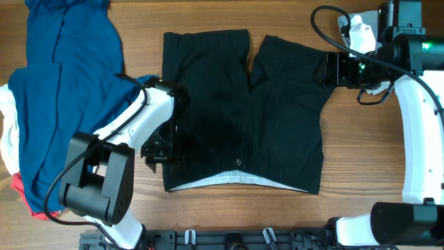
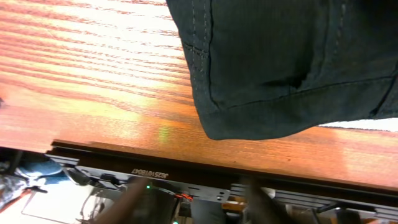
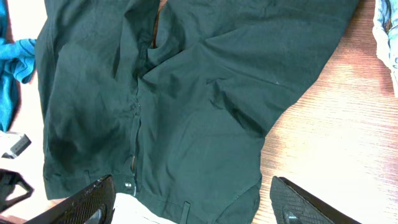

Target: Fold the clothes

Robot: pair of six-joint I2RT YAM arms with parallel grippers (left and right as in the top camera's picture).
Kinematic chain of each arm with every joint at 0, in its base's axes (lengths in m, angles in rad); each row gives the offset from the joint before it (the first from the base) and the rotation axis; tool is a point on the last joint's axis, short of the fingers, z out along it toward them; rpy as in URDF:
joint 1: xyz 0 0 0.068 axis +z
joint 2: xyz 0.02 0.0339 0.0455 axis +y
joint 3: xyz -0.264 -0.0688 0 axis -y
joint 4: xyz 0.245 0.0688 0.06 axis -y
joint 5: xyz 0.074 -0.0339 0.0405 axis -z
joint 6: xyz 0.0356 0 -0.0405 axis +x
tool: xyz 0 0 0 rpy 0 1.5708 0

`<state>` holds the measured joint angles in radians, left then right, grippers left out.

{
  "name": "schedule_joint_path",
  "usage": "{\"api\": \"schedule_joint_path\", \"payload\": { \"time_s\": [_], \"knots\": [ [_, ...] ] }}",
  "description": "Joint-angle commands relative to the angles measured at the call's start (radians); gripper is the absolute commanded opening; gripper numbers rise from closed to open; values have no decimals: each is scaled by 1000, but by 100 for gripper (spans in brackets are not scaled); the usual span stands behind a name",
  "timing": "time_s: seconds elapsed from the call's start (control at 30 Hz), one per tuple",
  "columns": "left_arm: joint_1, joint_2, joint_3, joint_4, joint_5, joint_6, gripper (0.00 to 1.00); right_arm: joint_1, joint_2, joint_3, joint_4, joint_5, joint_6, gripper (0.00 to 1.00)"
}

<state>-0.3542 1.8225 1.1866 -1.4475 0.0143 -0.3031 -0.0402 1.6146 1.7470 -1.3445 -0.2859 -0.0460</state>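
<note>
black shorts [image 1: 243, 111] flat, right gripper [image 3: 199, 202] spread wide, empty, left gripper [image 2: 198, 202] parted, empty, red cloth [image 1: 22, 196] overhead only

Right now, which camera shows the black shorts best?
Overhead: the black shorts lie spread flat, nearly whole, with both legs and the pale waistband edge visible. The left wrist catches only one corner; the right wrist shows most of the fabric, with the edges cropped.

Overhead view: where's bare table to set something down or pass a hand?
Bare wooden table: a wide patch between the spread black fabric shorts and the white right arm; a narrow strip between their waistband and the black front rail. Crowded on the left: crumpled blue garment pile, white left arm.
</note>
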Motion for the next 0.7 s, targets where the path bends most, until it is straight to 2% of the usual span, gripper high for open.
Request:
{"api": "schedule_joint_path", "payload": {
  "time_s": [0.0,0.2,0.3,0.37,0.5,0.57,0.6,0.67],
  "knots": [
    [6,-16,-2,11,-23,-24,77,2,28,-7,6,17,-7,80],
    [6,-16,-1,280,-5,-55,82,3,153,-8,170,61,6,79],
    [6,-16,-1,449,-5,-57,83,3,240,-8,262,172,109,75],
    [5,-16,-1,519,-4,-57,83,3,285,-8,306,229,159,71],
    [5,-16,-1,615,-5,-57,86,3,399,-8,394,293,253,70],
    [5,-16,-1,630,-5,-57,86,4,473,-8,442,269,254,61],
    [5,-16,-1,630,-5,-57,86,5,494,-8,454,262,253,52],
    [5,-16,-1,634,-5,-56,86,9,537,-8,468,258,250,28]
  ]
}}
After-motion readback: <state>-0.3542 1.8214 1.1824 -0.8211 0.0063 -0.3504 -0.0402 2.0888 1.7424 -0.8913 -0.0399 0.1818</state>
